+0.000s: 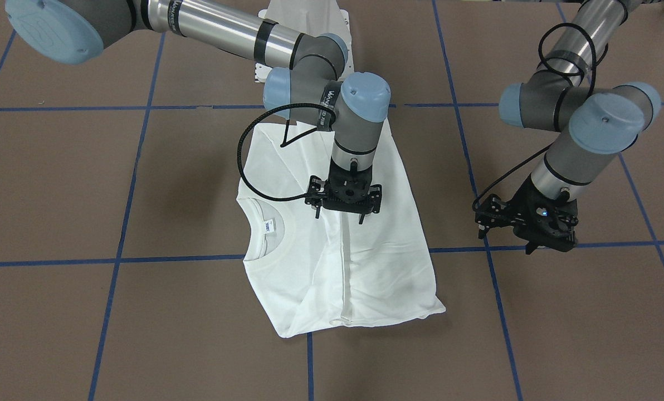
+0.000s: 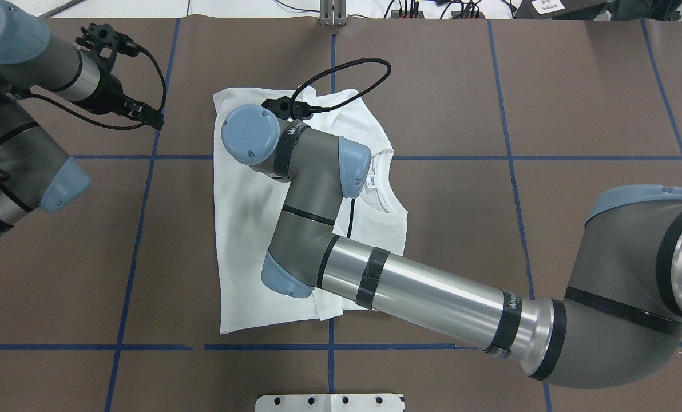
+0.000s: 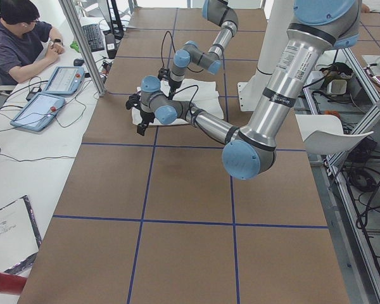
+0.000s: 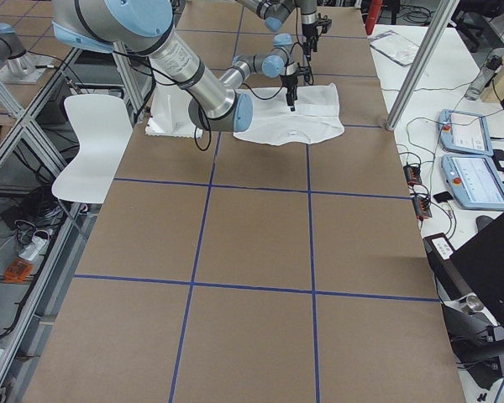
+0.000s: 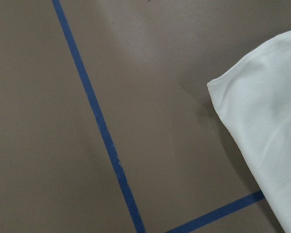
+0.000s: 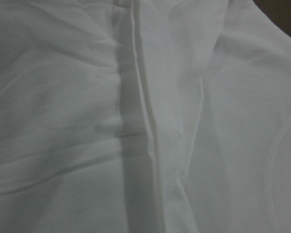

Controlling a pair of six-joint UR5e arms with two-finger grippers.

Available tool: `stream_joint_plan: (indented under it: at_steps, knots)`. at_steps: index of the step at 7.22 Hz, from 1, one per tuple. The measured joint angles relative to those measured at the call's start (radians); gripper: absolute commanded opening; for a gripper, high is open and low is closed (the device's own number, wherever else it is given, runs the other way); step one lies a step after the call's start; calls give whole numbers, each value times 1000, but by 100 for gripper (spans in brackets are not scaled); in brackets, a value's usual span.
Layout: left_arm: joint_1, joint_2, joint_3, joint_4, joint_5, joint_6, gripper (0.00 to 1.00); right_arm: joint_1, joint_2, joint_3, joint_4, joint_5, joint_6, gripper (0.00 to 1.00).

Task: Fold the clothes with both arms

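Note:
The white shirt (image 1: 365, 262) lies folded into a rough rectangle on the brown table, collar and small neck label (image 1: 269, 225) facing up; its printed text is hidden. It also shows in the overhead view (image 2: 244, 229). My right gripper (image 1: 338, 216) hangs just above the middle of the shirt, fingers apart and empty; its wrist view is filled by shirt fabric with a fold seam (image 6: 145, 121). My left gripper (image 1: 506, 241) is open and empty over bare table beside the shirt. The left wrist view shows one shirt corner (image 5: 266, 116).
Blue tape lines (image 1: 309, 362) grid the brown table. The white pedestal base (image 2: 329, 402) stands at the robot's side. An operator (image 3: 19, 44) sits at a side desk with tablets (image 3: 47, 101). A white chair (image 4: 92, 143) stands off the table.

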Motion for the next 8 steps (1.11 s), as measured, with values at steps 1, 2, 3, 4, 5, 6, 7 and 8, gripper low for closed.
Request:
stream_joint_plan:
  at_steps: [1,2,3,4,5,6,7,8]
  knots:
    - [1,-1,0,-1,0,-1,100,0,3,-8,-34,1,-42,100]
    - [1,-1,0,-1,-1,-1,100,0,3,-9,-72,2,-80,100]
    - [2,-2,0,-2,-1,-1,100,1,3,-4,-119,3,-117,100]
    - [2,-2,0,-2,-1,-1,100,6,0,13,-197,4,-164,100]
    - [2,-3,0,-3,-1,-1,100,20,-9,42,-294,6,-221,100]
    - [2,-3,0,-3,-1,-2,100,48,-43,99,-399,11,-308,100]
    - [2,-4,1,-3,-1,-3,100,84,-112,186,-475,15,-406,100]
    - [2,-6,0,-3,-1,-6,100,118,-192,261,-509,19,-492,100]
